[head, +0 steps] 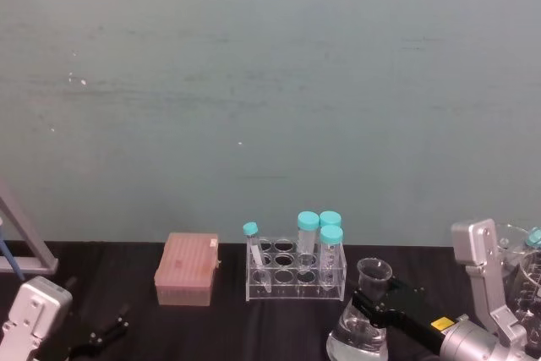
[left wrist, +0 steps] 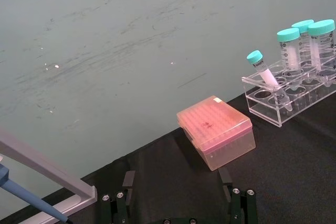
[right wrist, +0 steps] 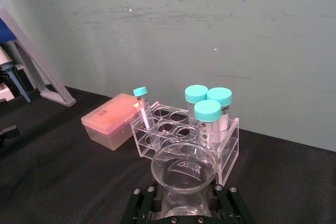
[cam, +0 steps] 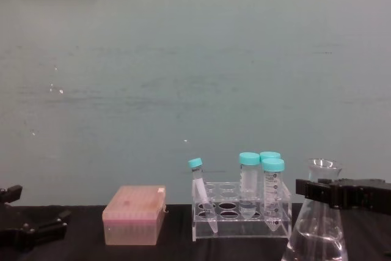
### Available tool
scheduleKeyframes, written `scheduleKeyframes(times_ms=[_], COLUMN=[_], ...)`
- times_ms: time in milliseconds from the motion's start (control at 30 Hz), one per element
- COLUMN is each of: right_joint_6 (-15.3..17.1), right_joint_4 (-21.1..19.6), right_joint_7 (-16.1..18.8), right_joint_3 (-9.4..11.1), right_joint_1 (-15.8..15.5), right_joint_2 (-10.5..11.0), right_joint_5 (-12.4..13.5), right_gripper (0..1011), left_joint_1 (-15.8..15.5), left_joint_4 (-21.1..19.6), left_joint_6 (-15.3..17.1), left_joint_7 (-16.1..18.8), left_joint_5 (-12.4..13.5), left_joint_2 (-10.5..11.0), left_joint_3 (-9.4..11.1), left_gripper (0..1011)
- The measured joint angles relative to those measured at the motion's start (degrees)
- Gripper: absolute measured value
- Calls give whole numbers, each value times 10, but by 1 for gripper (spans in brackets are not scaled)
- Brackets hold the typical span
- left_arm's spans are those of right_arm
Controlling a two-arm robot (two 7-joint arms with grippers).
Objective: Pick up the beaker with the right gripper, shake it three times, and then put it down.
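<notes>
Nearest us in the right wrist view, the beaker [right wrist: 182, 169] shows as a round flared glass rim between the right gripper's [right wrist: 181, 199] black blocky fingers [right wrist: 142, 203], which close on its narrow neck from both sides. From the chest view we see more of the beaker's shape: a clear conical flask widening downward, holding clear liquid, the jaws clamped across its neck just under the rim. It sits at the right front of the black table [head: 127, 259], just in front of the tube rack [head: 296, 272]; whether its base touches the cloth we cannot tell.

The rack is clear acrylic with round wells, holding three wide teal-capped tubes [cam: 249, 181] upright and one slim tube [cam: 200, 191] tilted. Beside it lies a translucent pink lidded box [head: 187, 270].

The head view alone shows more glassware [head: 520, 276] at far right. The left gripper [left wrist: 178, 203] rests low at left front, thin fingers spread apart, holding nothing.
</notes>
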Motion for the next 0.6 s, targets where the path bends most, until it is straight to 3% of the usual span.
scheduleKeyframes(times_ms=[600], right_joint_6=[0], right_joint_4=[0], right_joint_7=[1], right_joint_3=[0], right_joint_1=[0], right_joint_2=[1], right_joint_5=[0], right_gripper=[457], left_joint_1=[0], left_joint_4=[0], left_joint_6=[0], left_joint_7=[0], left_joint_5=[0], left_joint_2=[0], left_joint_3=[0], left_gripper=[1000])
